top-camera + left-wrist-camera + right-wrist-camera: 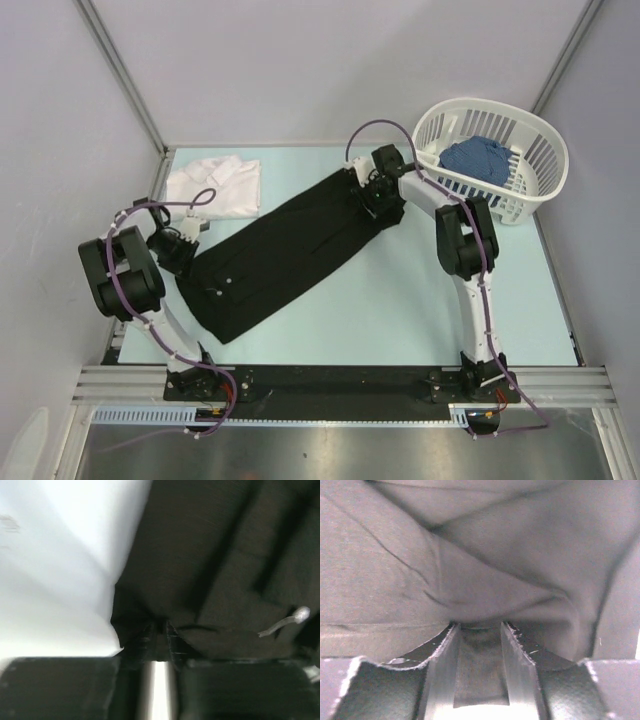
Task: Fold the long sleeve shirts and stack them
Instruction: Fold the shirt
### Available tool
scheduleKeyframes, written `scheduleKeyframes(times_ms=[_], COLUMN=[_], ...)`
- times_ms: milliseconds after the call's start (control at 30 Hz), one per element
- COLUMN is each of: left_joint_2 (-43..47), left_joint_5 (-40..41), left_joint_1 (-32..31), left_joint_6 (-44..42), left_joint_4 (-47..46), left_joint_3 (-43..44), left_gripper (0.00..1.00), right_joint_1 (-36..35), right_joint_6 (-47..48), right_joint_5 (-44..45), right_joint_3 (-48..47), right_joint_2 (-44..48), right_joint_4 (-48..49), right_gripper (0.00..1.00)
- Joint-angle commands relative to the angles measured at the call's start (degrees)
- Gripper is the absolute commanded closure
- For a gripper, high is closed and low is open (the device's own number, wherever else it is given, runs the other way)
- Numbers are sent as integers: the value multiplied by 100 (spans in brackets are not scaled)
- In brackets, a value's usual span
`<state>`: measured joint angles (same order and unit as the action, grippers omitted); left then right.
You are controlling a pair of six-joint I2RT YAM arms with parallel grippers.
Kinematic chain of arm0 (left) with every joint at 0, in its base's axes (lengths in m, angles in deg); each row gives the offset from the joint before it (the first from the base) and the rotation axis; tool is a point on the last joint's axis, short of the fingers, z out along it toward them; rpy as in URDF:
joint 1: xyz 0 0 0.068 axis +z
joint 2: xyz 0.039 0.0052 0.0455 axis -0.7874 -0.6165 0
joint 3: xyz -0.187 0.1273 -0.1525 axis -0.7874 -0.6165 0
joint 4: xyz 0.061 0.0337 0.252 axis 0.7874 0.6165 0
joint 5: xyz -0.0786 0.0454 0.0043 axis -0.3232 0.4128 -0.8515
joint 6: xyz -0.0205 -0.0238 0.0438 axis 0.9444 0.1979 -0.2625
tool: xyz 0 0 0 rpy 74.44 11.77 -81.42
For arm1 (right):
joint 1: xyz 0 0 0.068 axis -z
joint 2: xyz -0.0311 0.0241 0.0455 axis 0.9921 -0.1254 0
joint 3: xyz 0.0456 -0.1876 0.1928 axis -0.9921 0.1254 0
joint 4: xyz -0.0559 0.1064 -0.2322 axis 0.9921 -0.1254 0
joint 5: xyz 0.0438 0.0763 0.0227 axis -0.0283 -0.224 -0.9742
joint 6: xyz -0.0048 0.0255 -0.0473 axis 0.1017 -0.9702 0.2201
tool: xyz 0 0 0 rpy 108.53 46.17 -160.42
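Note:
The black long sleeve shirt (285,250) lies folded into a long strip, running diagonally from the back centre toward the near left of the pale blue table (420,300). At its near-left end, my left gripper (190,258) pinches the dark cloth; the left wrist view shows the jaws (159,629) shut on an edge of the shirt (225,555). My right gripper (368,196) is at the far end. In the right wrist view, its jaws (479,626) are part open at a bunched fold of the shirt (495,555). The white shirt (215,185) lies folded at the back left.
A white slatted basket (540,190) stands at the back right corner with a blue cloth (478,158) inside. Grey walls close in the table on the left, back and right. The arm bases sit on the metal rail at the near edge.

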<state>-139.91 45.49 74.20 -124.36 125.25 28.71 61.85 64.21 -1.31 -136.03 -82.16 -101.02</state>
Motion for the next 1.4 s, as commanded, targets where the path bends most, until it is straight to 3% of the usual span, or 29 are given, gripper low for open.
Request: scheduleKeyframes(times_ms=[0,67,133,300,367,500,767,967,1067,1100,1200,1267,1367], left_joint_2=[238,459,767,1137,1041,856,1092,1110,1049,1040,1049,1058,1058], left_joint_5=[-591,-1171,-1688,-1982,-1754,-1718,-1683,-1507,-1402,-1376,-1367,-1349,-1366], left_joint_1=[59,59,68,33,-37,-152,-213,-213,-205,-205,-205,-205,-213], left_joint_6=[-164,-234,-147,267,249,240,337,311,302,302,276,232,74], left_joint_4=[985,1179,1206,548,485,599,564,415,406,406,388,397,406], left_joint_3=[-168,-1,209,412,491,842,817,553,544,536,492,465,377], left_gripper=[68,57,53,44,43,44,43,43,43,43,43,44,46], right_joint_1=[222,486,696,724,584,531,680,706,715,698,636,592,531], right_joint_6=[151,-260,-682,-2586,-3178,-3943,-4016,-3744,-3673,-3612,-3314,-3164,-2821], right_joint_5=[-73,-592,-1340,-2342,-2144,-1485,-8,292,292,292,520,845,1223], right_joint_3=[-1014,-710,45,1706,2436,2957,2651,1913,1307,1000,577,76,-749], right_joint_2=[-86,370,1196,2305,2508,2464,1683,770,444,216,-162,-383,-848], right_joint_4=[-18,-63,51,664,1025,1851,2161,2257,2328,2319,2302,2249,2161], right_gripper=[55,53,49,48,47,45,45,46,54,65,83,87,85])
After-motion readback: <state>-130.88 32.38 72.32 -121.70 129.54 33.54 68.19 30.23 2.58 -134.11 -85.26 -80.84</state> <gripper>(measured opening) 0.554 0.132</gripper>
